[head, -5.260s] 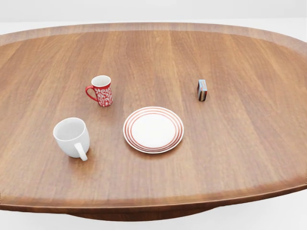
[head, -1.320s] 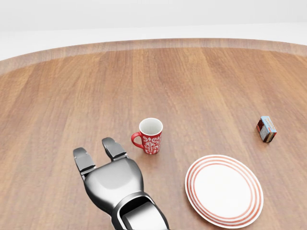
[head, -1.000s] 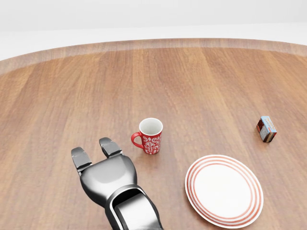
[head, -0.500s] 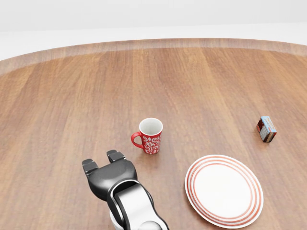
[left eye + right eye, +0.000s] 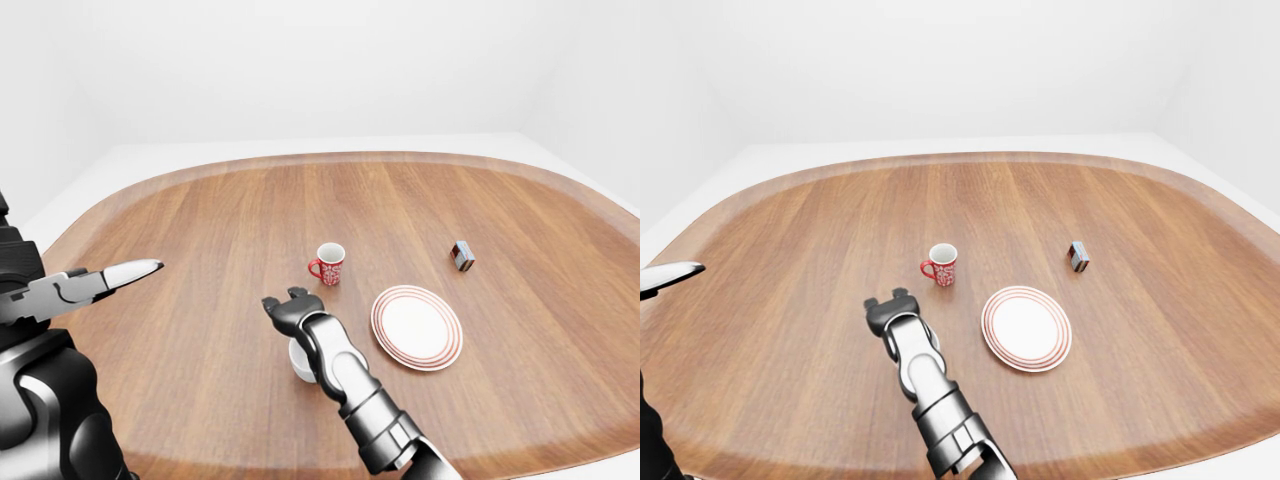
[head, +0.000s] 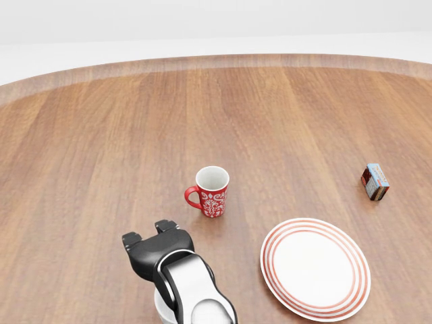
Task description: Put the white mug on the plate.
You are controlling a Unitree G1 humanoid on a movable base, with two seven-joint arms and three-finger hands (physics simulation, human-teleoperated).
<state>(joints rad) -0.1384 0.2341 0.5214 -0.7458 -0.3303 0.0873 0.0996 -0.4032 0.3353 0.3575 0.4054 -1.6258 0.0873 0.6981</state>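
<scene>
The white mug [image 5: 299, 364] stands on the table, to the left of the plate [image 6: 315, 268], and my right forearm covers most of it. In the head view only a sliver of its white side [image 6: 160, 309] shows at the bottom edge. My right hand [image 6: 150, 236] hangs above and just beyond the mug with its fingers bent downward, not closed round it. The plate is white with red rings and holds nothing. At the far left of the left-eye view my left hand [image 5: 128, 270] is held up off the table, fingers stretched out.
A red patterned mug [image 6: 213, 192] stands upright just beyond my right hand, its handle to the left. A small box [image 6: 375, 182] sits to the right, beyond the plate. The oval wooden table [image 6: 304, 115] stretches far past them.
My right hand has drawn back toward the bottom of the head view and tipped downward over the white mug, its fingers staying bent. The mugs, plate and box have not moved.
</scene>
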